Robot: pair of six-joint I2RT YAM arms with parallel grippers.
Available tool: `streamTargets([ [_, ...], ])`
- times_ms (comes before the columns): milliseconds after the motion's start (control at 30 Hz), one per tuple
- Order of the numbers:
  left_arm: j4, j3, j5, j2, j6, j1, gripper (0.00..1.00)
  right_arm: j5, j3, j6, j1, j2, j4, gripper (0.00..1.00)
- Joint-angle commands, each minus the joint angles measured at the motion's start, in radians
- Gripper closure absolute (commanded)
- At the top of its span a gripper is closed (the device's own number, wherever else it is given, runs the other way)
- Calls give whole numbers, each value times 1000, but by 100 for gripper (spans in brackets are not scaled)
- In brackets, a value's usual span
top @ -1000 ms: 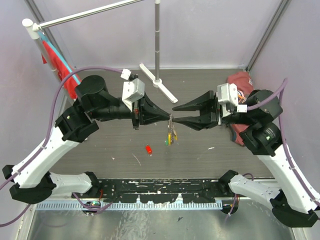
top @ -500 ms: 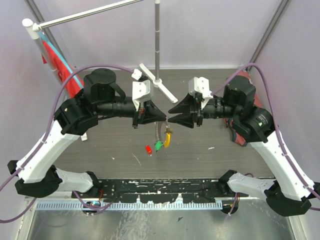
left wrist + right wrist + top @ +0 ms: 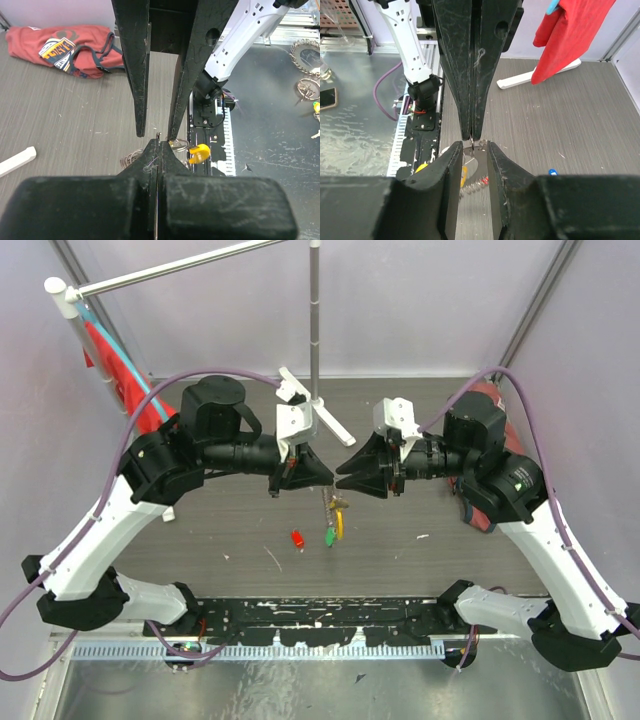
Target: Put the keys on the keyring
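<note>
Left gripper [image 3: 329, 477] fingers were closed, pinching the top of the keyring [image 3: 335, 512]. The bead chain hung straight down from that pinch with its long axis vertical. The yellow tag [image 3: 340, 526] and green tag [image 3: 329, 537] sat at the keyring's low end, over the tabletop [image 3: 230, 530]. Right gripper [image 3: 339, 477] met the keyring's top tip to tip with the left, fingers open and straddling the pinch, gripping nothing visible.

Both forearms ran roughly level, elbows out, wrists pointing in at the keyring.

The red key [image 3: 297, 538] lay flat on the tabletop, just on the left-arm side of the keyring's green tag and not touching it. A blue speck [image 3: 552, 172] near the keyring in the right wrist view was probably the blue key, but too small to confirm. Neither of the 2 keys was on the chain.

Judgement: the red key is on the left arm's side, but that arm is busy holding. The free right fingers would have to drop down past the keyring to fetch it. Could not tell if the chain clasp was open.
</note>
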Motion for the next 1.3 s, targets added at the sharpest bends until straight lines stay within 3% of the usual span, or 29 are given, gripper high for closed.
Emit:
streamTargets([
  [0,3,34,6,-8,8,-2,100,-10,32,-47,5,12,-47,67],
  [567,-8,51,24,7,6,-1,100,-56,7,-14,5,20,11,72],
  [667,-4,50,26,6,5,-1,100,-60,3,-15,5,22,12,79],
  [800,8,44,28,2,3,-1,100,-52,2,-20,5,24,13,97],
  [900,40,23,19,-13,-10,-2,100,-13,-22,-19,5,3,48,99],
  [933,56,15,15,-20,-15,-2,94,3,-34,-15,6,-10,70,99],
  [1000,96,-12,3,-40,-32,-2,73,16,-57,-15,6,-37,115,99],
  [1100,185,-67,-10,-92,-66,-2,55,55,-107,15,6,-85,235,100],
  [1167,229,-102,-21,-126,-82,-1,48,93,-148,40,6,-124,311,99],
  [1267,251,-129,-43,-155,-88,-1,46,203,-196,90,6,-161,392,99],
])
